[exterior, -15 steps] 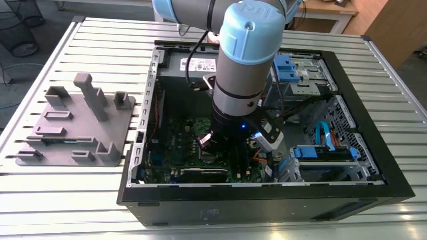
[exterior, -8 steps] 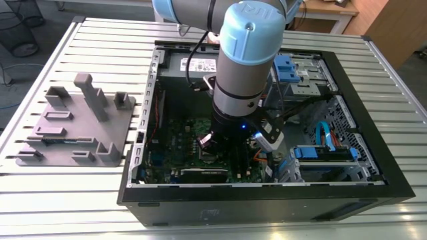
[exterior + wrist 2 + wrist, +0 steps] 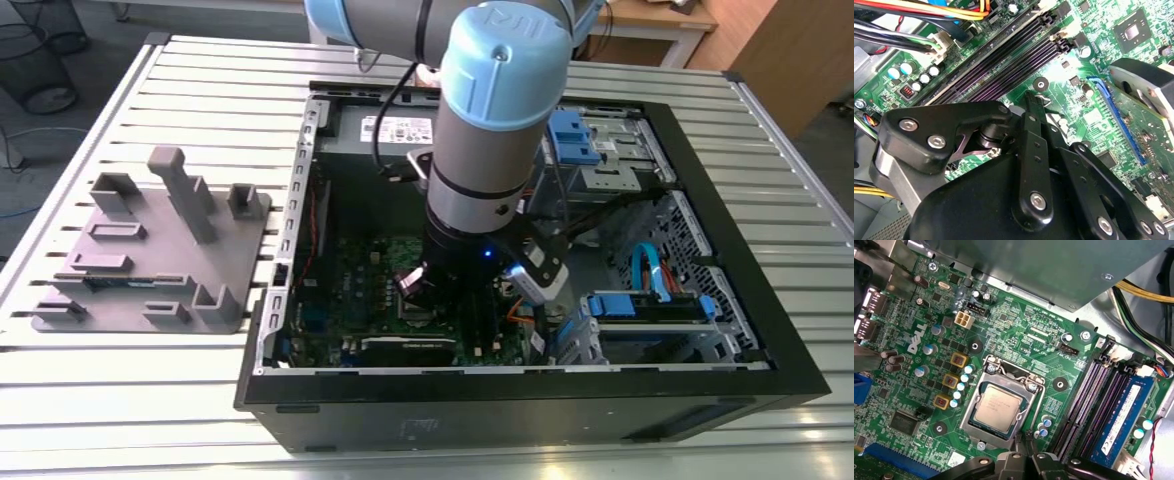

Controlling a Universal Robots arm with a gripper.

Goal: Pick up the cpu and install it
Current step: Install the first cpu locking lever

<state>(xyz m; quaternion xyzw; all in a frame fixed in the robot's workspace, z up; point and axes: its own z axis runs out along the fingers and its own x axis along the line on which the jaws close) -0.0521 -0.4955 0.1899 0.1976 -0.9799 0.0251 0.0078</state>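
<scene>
Just ahead of the fingertips of the gripper [image 3: 1024,456], in the first wrist view, the cpu [image 3: 997,407] lies flat in its socket [image 3: 1000,409], pale metal top up, ringed by the dark metal frame. The socket sits on the green motherboard [image 3: 1019,342]. To one side of the gripper run the long memory slots [image 3: 1089,405], the farthest one holding a blue memory stick [image 3: 1121,417]; on the other side of the socket stands a row of small capacitors [image 3: 961,385].

In the second wrist view the black linkages of the gripper [image 3: 1035,107] fill the foreground, and the fingers [image 3: 1032,102] draw together to a narrow tip over the board, nothing visible between them. The jaws appear closed and empty; whether the tip touches the board I cannot tell.

Farther out, in the exterior view, the arm [image 3: 487,150] reaches down into the open computer case [image 3: 534,385], which lies on the slatted table [image 3: 134,400]. A gray fixture [image 3: 147,250] rests beside the case.
</scene>
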